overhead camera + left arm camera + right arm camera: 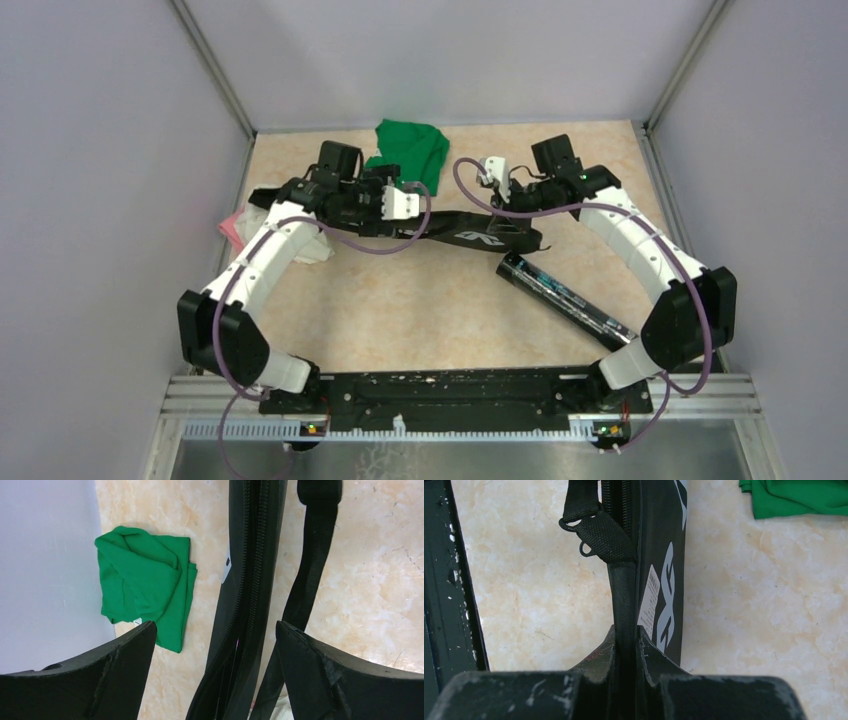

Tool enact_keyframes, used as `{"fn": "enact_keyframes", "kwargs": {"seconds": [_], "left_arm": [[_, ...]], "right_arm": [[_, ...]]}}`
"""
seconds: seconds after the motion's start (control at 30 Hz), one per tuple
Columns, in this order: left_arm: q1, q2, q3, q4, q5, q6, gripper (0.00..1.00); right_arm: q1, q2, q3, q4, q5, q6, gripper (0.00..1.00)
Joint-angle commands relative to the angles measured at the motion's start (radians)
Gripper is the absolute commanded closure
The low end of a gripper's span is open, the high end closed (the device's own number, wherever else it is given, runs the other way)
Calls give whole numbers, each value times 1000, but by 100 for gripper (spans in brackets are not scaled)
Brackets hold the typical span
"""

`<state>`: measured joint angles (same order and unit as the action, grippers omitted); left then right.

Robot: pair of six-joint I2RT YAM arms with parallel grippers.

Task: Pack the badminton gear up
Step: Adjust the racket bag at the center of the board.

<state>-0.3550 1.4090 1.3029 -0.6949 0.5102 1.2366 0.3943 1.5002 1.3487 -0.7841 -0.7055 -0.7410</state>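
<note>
Right fingers (611, 650) pinch the black bag's (470, 232) end edge; left fingers (145, 632) gape over its zipper. Bag lies mid-tabletop (400, 320), contents hidden, white logo up; tube (570, 298) at its 4 o'clock, green cloth (410, 148) at 12.

Grey walls (110, 150) w/ beige marbled tabletop (420, 320)

A crumpled green cloth (408, 152) lies on the beige marbled table (420, 320) just beyond the left gripper (408, 203); pink and white cloths (235, 225) sit bunched well to its left.
</note>
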Motion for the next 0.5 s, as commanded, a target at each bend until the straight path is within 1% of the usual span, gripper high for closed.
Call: {"fn": "enact_keyframes", "kwargs": {"seconds": [0.0, 0.1, 0.17, 0.27, 0.3, 0.33, 0.37, 0.4, 0.47], "left_arm": [[5, 62, 68, -49, 22, 79, 7], [7, 100, 77, -47, 2, 95, 11], [8, 137, 104, -76, -8, 106, 18], [10, 198, 159, -161, -9, 105, 33], [10, 213, 174, -188, -9, 102, 40], [10, 224, 182, -208, -9, 91, 51], [10, 230, 185, -219, -9, 77, 58], [10, 232, 185, -226, -6, 60, 64], [10, 222, 178, -214, 9, 18, 71]], "right_arm": [[-9, -6, 64, 5, -57, -9, 100], [-9, -2, 65, 4, -54, -17, 100], [-11, 1, 69, -3, -47, -26, 100], [-16, 11, 81, 5, -40, -24, 100], [-17, 15, 86, 8, -40, -20, 100], [-17, 19, 91, 14, -39, -13, 100], [-18, 23, 94, 20, -38, -3, 100], [-17, 26, 95, 31, -36, 8, 100], [-17, 32, 95, 58, -25, 37, 98]]}}
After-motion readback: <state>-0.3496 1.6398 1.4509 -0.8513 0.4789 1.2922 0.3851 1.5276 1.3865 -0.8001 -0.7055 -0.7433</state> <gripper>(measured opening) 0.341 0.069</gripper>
